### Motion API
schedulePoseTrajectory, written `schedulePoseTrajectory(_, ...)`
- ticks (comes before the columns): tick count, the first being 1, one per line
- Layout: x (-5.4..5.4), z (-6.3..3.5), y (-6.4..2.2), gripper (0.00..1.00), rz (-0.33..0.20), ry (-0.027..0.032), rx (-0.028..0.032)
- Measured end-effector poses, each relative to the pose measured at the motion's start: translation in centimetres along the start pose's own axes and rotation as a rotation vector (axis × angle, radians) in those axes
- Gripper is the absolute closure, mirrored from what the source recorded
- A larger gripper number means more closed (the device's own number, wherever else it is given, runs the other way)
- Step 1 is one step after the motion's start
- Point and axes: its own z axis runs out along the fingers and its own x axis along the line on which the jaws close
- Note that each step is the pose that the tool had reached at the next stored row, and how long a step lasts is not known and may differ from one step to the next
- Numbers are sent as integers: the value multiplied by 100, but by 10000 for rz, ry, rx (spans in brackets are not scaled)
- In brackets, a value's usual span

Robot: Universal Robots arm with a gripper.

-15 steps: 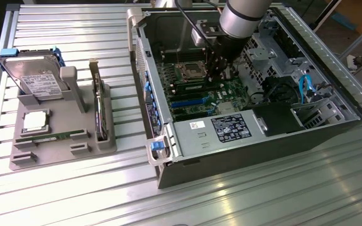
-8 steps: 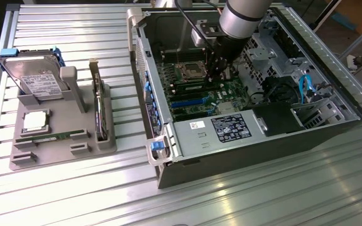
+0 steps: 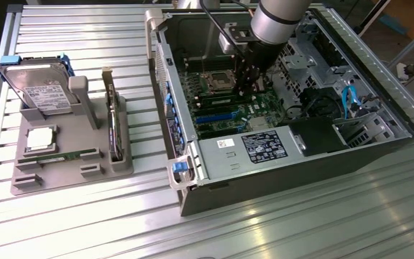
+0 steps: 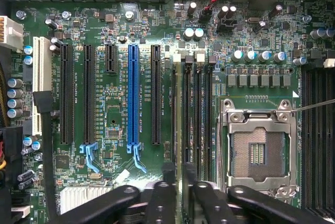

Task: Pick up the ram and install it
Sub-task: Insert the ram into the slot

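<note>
The ram (image 3: 63, 156) is a long, narrow, thin green stick with small dark chips along it. It sits in the lower left of the exterior frame, in a slot near the front of the grey holder (image 3: 63, 175). Its long side runs roughly left to right across the frame, and grey tabs of the holder cover parts of it, so only a green strip shows. It lies just below the square silver chip (image 3: 40, 137) and left of the upright card (image 3: 114, 129). It is well apart from the open case (image 3: 214, 156).
</note>
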Motion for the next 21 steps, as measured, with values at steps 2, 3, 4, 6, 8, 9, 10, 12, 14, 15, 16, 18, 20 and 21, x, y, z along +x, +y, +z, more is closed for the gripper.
schedulePoseTrajectory(2, 0, 0, 0, 74, 0, 1, 0)
schedulePoseTrajectory(3, 0, 0, 0, 74, 0, 1, 0)
schedulePoseTrajectory(4, 0, 0, 0, 74, 0, 0, 0)
schedulePoseTrajectory(6, 0, 0, 0, 74, 0, 0, 0)
schedulePoseTrajectory(8, 0, -2, 0, 74, 0, 0, 0)
schedulePoseTrajectory(9, 0, -9, 0, 74, 0, 1, 0)
schedulePoseTrajectory(10, 0, -19, 1, 74, 0, 1, 0)
schedulePoseTrajectory(12, -1, -45, 2, 74, 0, 1, 0)
schedulePoseTrajectory(14, -2, -96, 5, 74, 1, 1, 0)
schedulePoseTrajectory(15, -3, -119, 6, 74, 0, 1, 0)
schedulePoseTrajectory(16, -4, -143, 7, 74, 0, 1, 0)
schedulePoseTrajectory(18, -5, -187, 10, 74, 0, 1, 0)
schedulePoseTrajectory(20, -6, -230, 12, 74, 0, 1, -1)
schedulePoseTrajectory(21, -7, -253, 13, 74, 0, 1, 0)
